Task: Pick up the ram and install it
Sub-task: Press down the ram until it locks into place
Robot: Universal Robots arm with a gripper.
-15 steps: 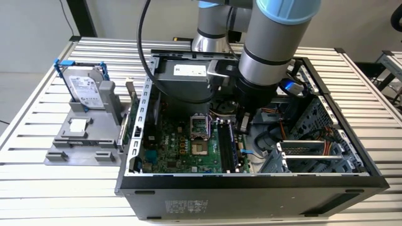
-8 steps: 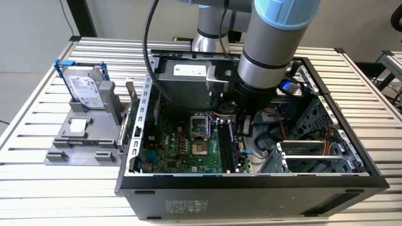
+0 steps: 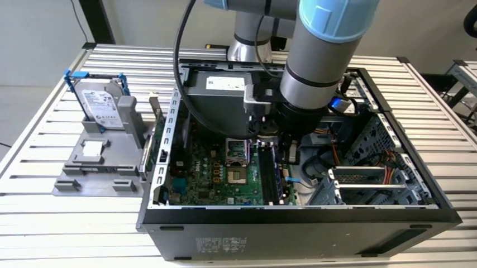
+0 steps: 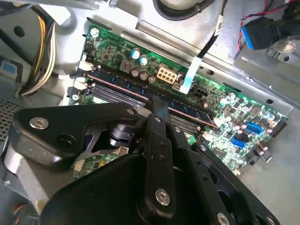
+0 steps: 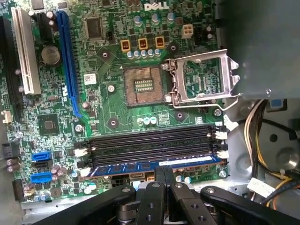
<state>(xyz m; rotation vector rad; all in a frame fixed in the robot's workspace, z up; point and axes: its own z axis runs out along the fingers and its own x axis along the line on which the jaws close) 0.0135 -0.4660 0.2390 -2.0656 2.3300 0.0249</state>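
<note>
Blue-edged ram (image 5: 154, 166) lying lengthwise in the outermost of the long black memory slots (image 5: 150, 140) on the green motherboard (image 5: 117, 108), seen edge-on in the first wrist view, with white latches (image 5: 80, 152) at the slot ends. Black gripper (image 5: 164, 174) directly over the stick's middle, fingers (image 5: 158, 180) drawn narrow and pinched together on its top edge. Same stick in the second wrist view as a dark strip with a coppery line (image 4: 187, 115), running past the fingertips (image 4: 157, 105) along the outer side of the neighbouring slots. Cannot tell whether fully pressed home. Beside the slots, an open processor socket (image 5: 143, 86) with its metal frame (image 5: 201, 77) swung up. From the exterior view, grey and pale-blue arm (image 3: 320, 61) reaching straight down into an opened black computer case (image 3: 298, 218) on a slatted metal table (image 3: 44, 212), gripper (image 3: 277, 146) low over the board's slot area. Toward the exterior view's left, well apart from the case, a silver hard drive (image 3: 100, 106) upright in a blue frame on a grey holder (image 3: 93, 167).
</note>
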